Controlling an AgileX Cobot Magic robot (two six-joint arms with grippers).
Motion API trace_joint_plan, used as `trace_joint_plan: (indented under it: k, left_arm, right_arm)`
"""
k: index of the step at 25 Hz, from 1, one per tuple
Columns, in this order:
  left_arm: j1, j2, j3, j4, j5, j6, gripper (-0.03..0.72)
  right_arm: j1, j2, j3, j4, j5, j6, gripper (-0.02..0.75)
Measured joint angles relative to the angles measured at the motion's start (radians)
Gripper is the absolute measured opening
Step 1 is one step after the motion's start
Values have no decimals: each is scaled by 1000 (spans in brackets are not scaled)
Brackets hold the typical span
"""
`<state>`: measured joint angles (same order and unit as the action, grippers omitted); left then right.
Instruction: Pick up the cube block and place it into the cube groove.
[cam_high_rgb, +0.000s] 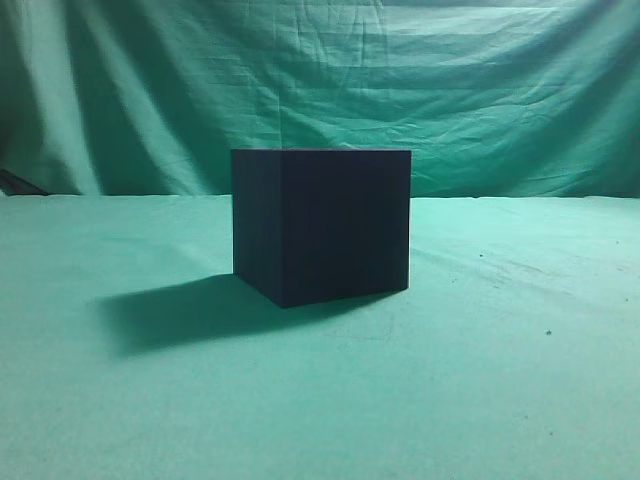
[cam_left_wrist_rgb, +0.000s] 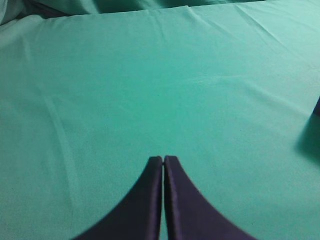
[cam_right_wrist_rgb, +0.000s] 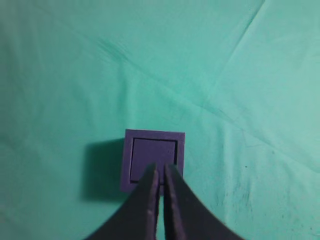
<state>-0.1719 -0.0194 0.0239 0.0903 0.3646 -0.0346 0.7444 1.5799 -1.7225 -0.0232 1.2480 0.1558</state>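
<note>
While both grippers' jaws sit together, 1 cube block (cam_right_wrist_rgb: 153, 154) fills 1 cube groove (cam_high_rgb: 322, 226) on green cloth (cam_high_rgb: 480, 380).

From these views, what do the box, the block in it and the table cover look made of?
The cube groove: dark navy, matte, no glare, crisp edges; probably foam or painted plastic, unclear. The cube block, seated in its top: same purple matte face, likely the same stuff. Table cover: green woven cloth, with creases and folds showing.
</note>
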Motion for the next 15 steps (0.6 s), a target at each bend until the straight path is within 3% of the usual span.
trace_joint_plan:
  k: [5,15]
  left_arm:
    - [0,0,0,0,0,0,0]
    - [0,0,0,0,0,0,0]
  right_arm:
    - [0,-214,150,0,5,9,0]
    - [0,-690,633,0,-41,31,0]
